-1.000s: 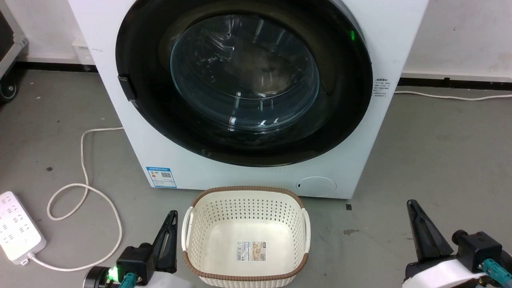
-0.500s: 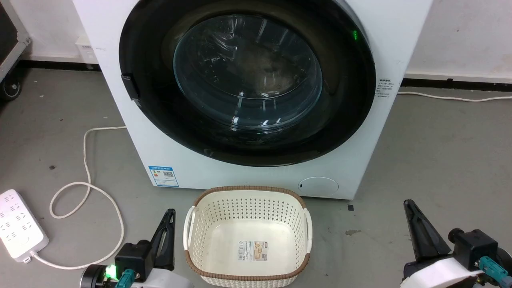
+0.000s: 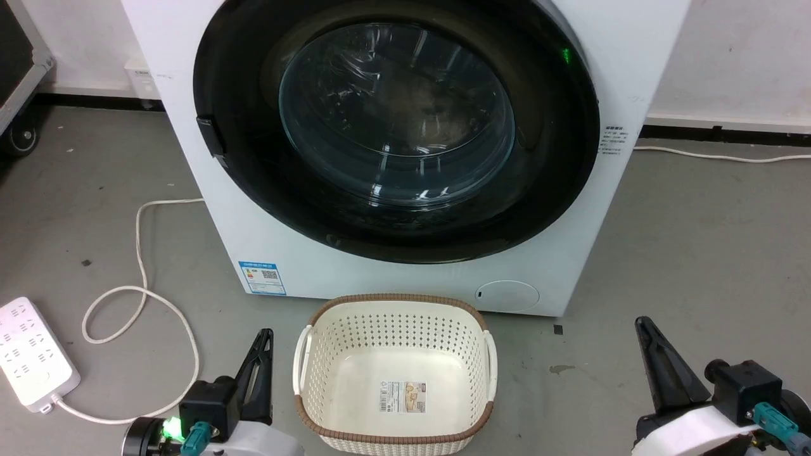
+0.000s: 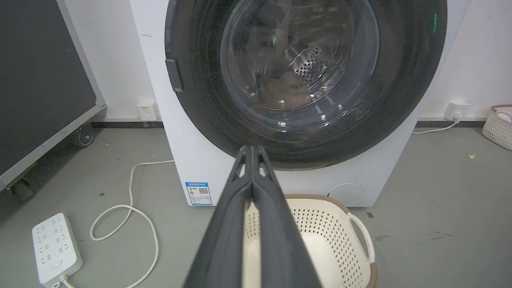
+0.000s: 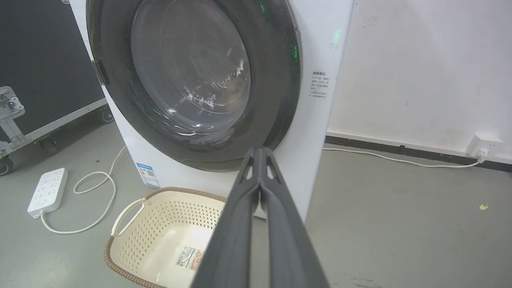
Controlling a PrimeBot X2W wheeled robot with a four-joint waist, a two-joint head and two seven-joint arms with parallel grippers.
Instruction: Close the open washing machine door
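Observation:
The white washing machine (image 3: 405, 278) stands straight ahead with its blue label (image 3: 261, 278) and round filter cap (image 3: 507, 296) low on the front. Its black-framed washing machine door (image 3: 551, 164) lies flat against the front, and the glass bowl (image 3: 396, 114) covers the drum mouth. Through the glass I see the steel drum (image 4: 316, 64). My left gripper (image 3: 266, 335) hangs low at the left, shut and empty, fingers pointing at the washer (image 4: 251, 150). My right gripper (image 3: 641, 324) is low at the right, also shut and empty (image 5: 260, 151). Both are well short of the door.
A cream perforated basket (image 3: 393, 297) sits on the floor between my grippers, right before the washer. A white power strip (image 3: 35, 358) and its looping cable (image 3: 139, 253) lie at the left. A black wheeled case (image 3: 19, 57) stands far left. Another basket (image 4: 498, 126) is far right.
The whole head picture has slid slightly rightward, so the camera moved. Both grippers sit a touch further left in it. The door looks the same.

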